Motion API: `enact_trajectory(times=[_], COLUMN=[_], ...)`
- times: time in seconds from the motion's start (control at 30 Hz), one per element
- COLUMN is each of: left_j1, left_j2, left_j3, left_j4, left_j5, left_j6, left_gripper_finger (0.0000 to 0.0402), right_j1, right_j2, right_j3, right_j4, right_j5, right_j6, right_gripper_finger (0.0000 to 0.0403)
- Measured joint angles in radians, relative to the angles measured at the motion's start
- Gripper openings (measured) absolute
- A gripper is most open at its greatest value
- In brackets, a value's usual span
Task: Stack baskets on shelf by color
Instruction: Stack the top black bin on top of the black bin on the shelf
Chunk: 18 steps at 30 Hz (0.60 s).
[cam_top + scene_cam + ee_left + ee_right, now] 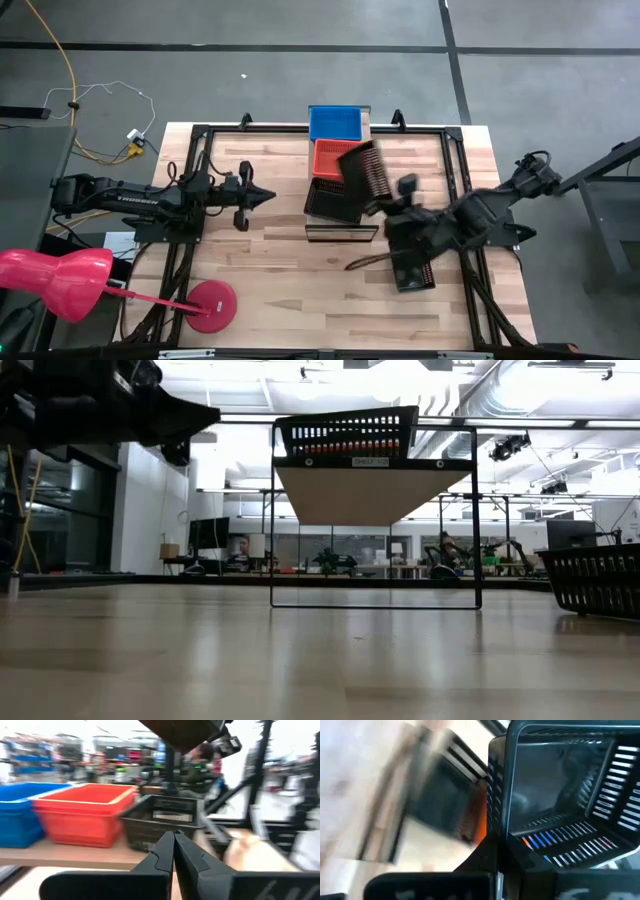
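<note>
From above, the shelf [341, 232] is standing at the table's middle, carrying a blue basket [335, 122] at its far end, a red-orange basket [336, 157] next to it and a black basket [331, 200] at the near end. The right gripper [382, 203] is gripping a second black basket [364, 171] by its wall, tilted steeply on edge over the red-orange and black ones — its fingers are pinching the mesh. A third black basket [413, 270] is lying on the table [280, 290] under the right arm. The left gripper [262, 197] is hovering left of the shelf, fingers pressed together, holding nothing. From table height, the shelf [375, 495] is showing its pale underside on a thin black frame, with a black basket [346, 432] sitting on top, and another black basket [596, 580] is resting on the table at the right edge. From the left wrist, the left gripper [174, 840] is pointing at the shelf row: blue basket [22, 812], red-orange basket [85, 812], black basket [162, 820]. From the right wrist, the held black basket [570, 795] is filling the right half of the picture, its open inside facing the camera — the right gripper [497, 855] is clamping its wall.
</note>
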Motion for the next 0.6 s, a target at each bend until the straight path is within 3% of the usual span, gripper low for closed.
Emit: enact_trajectory(times=[0.1, 0.3, 0.6], left_j1=[0.0, -0.002, -0.046], left_j2=[0.0, 0.0, 0.0], left_j3=[0.0, 0.0, 0.0], left_j4=[0.0, 0.001, 0.019], left_j5=[0.078, 0.196, 0.197], left_j6=[-0.064, -0.141, -0.165], left_gripper_finger=[0.0, 0.0, 0.0], right_j1=[-0.064, -0.191, -0.251], right_j2=[0.058, 0.13, 0.168], right_j3=[0.05, 0.108, 0.1], right_j4=[0.101, 0.107, -0.008], right_j5=[-0.195, -0.354, -0.434], right_j6=[-0.231, -0.439, -0.557], right_gripper_finger=[0.0, 0.0, 0.0])
